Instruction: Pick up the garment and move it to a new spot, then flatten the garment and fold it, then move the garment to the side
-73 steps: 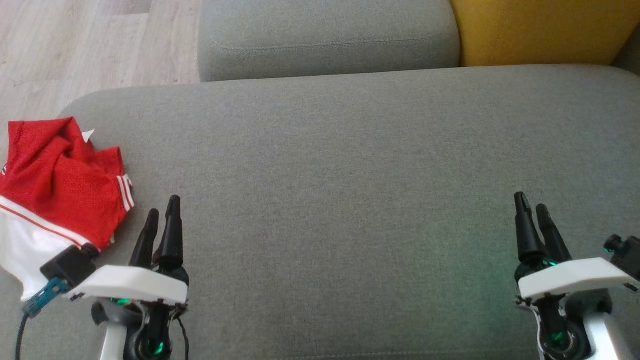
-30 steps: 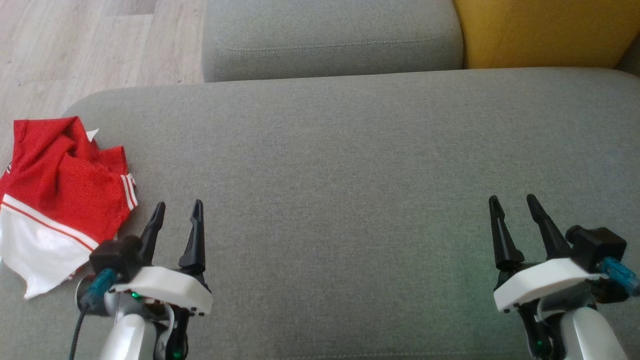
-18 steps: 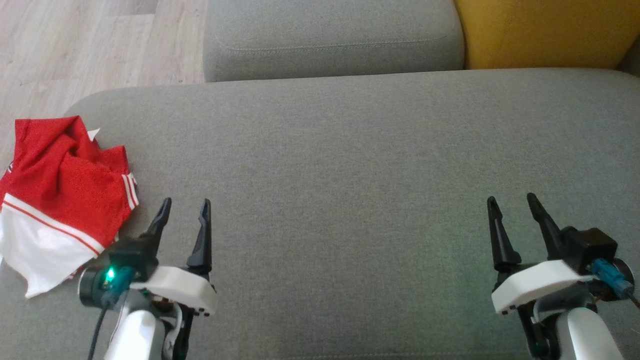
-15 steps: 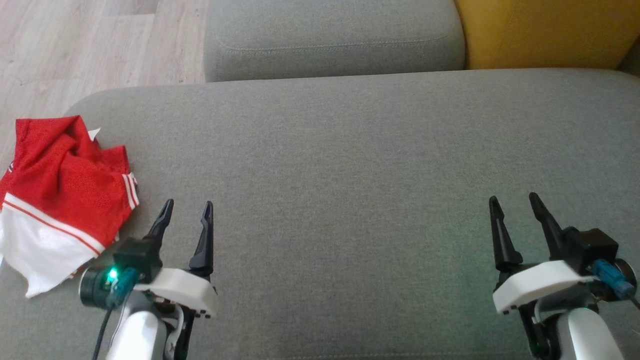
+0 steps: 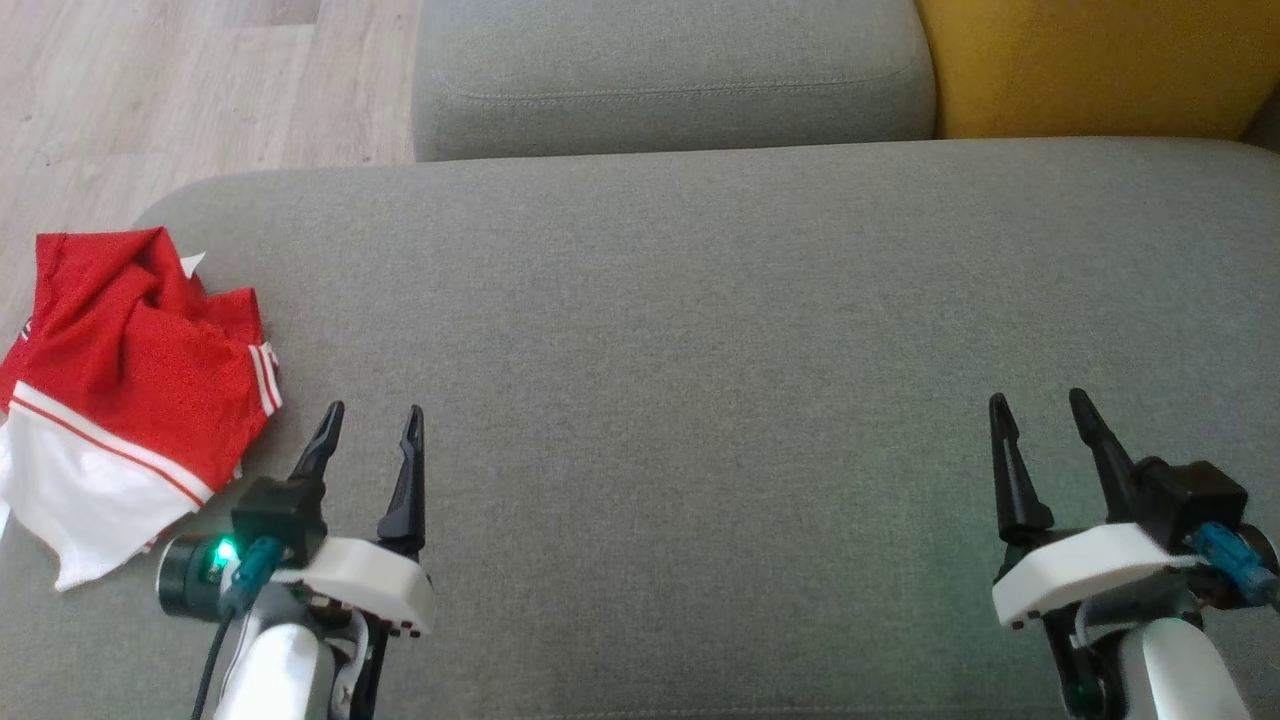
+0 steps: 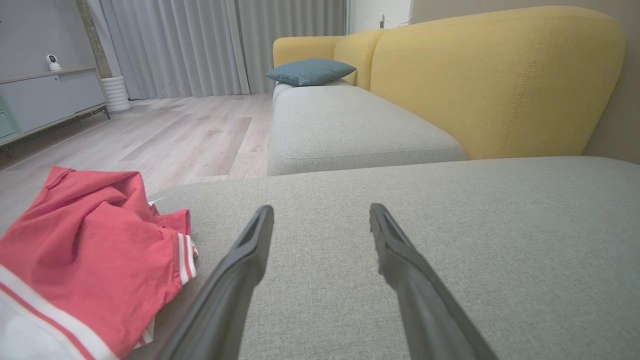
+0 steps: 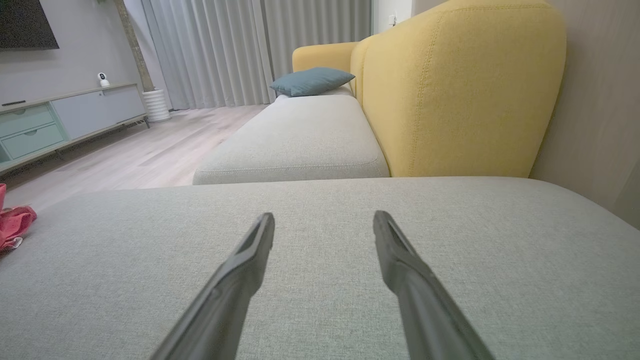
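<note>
The red and white garment point(image 5: 130, 380), probably a sports jersey though the crumpling hides its cut, lies bunched at the left end of the grey sofa cushion point(image 5: 700, 330), just beside the left gripper point(image 5: 375, 410). That and the right gripper point(image 5: 1038, 398) have their fingers apart and hold nothing. Judging by this, nothing is done: pickup, flattening, folding and moving aside all remain.

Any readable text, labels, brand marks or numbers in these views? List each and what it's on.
No text reads in any of the three views.
The white tag poking out of the red and white garment: too small to tell whether it carries any print.
The small white camera on the cabinet across the room: no marking legible, too far away.
</note>
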### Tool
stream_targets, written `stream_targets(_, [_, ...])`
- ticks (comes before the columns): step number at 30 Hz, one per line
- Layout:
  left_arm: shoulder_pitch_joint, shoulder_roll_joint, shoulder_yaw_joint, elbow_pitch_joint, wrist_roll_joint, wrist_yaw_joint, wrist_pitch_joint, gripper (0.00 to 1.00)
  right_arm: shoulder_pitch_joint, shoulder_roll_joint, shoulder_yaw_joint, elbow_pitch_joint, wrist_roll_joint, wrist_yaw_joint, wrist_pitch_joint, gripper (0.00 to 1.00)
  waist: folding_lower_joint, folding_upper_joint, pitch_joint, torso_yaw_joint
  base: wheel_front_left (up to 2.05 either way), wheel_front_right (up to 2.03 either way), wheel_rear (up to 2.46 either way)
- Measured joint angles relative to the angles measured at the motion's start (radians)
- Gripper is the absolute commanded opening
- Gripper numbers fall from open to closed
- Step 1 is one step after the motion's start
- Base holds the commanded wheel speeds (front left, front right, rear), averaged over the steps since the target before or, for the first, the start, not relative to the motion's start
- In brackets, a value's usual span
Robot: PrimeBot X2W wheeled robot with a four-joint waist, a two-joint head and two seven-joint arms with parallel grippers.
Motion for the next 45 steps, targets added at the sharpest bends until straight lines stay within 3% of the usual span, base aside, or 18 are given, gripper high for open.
stream_targets(11, [-0.031,0.006,-0.001,0.004,-0.010,0.015,0.000,1.00,0.000,0.000,0.019,-0.020,0.017,0.000,0.000,1.00,0.0000,0.0000,0.010,0.047,0.00,0.00,0.00])
stream_targets(33, [-0.058,0.038,0.024,-0.010,-0.036,0.037,0.000,1.00,-0.005,0.001,0.070,-0.093,0.017,0.000,0.028,1.00,0.0000,0.0000,0.043,0.364,0.00,0.00,0.00])
stream_targets(45, [-0.066,0.041,0.040,-0.024,-0.061,0.043,0.000,1.00,-0.022,0.001,0.073,-0.126,0.012,0.000,0.057,1.00,0.0000,0.0000,0.095,0.386,0.00,0.00,0.00])
